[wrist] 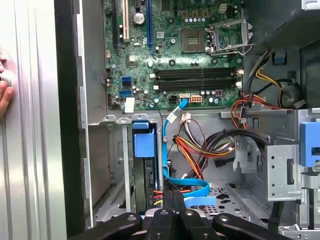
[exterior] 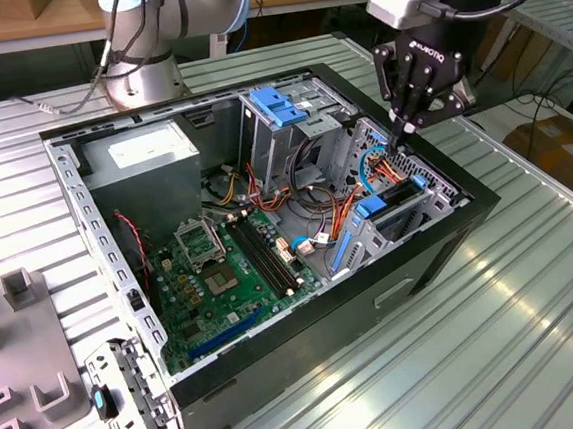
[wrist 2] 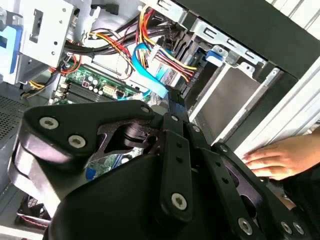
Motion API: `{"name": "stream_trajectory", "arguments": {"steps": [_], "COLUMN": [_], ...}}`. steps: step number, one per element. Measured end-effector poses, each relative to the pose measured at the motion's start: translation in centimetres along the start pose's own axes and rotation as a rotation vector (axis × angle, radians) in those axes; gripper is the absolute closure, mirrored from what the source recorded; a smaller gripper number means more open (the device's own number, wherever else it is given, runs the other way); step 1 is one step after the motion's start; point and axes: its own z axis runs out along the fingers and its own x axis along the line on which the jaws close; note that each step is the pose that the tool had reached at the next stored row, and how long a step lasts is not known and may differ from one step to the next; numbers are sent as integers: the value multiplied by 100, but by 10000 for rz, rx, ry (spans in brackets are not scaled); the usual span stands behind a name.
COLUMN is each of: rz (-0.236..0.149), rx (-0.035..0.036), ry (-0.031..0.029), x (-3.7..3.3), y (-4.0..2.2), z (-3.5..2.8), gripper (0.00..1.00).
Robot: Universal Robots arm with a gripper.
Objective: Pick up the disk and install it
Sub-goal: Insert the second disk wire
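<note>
Ribbed metal bench [exterior: 538, 333] carries the case, with a person's hand [wrist 2: 280, 159] resting on it beside the case in the second wrist view. On the bench lies the open computer case [exterior: 309, 358], black-walled, side panel off. Inside it, toward the exterior view's left, sits the grey power supply box [exterior: 146, 154]; in front of that the green motherboard [exterior: 217, 281] lies flat. A tall metal cage with a blue plastic top [exterior: 279, 110] stands near the middle. At the exterior view's right end of the case is the drive bay [exterior: 392, 220], and the disk [wrist: 145, 170] stands on edge in it, its blue rail end [exterior: 374, 207] showing at the top. Red, yellow and blue cables [wrist: 195, 150] bunch just beside it. My pincer [exterior: 401, 134] hangs over that bay end, its fingers drawn narrow, close together at the tips, holding nothing I can make out, just above the cables by the disk.
</note>
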Motion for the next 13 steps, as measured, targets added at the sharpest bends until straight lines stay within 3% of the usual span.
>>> {"name": "stream_trajectory", "arguments": {"steps": [1,2,4,5,10,12,13], "rz": [-8,-66,-120,-140,-150,-150,-150], "rx": [1,7,11,14,16,16,15], "ry": [134,180,214,254,288,289,288], "x": [-71,-78,-81,-84,-104,-107,-107], "y": [-8,-7,-5,-5,-7,-7,-7], "z": [30,87,143,171,218,232,235], "gripper": [89,89,76,76,77,89,89]}}
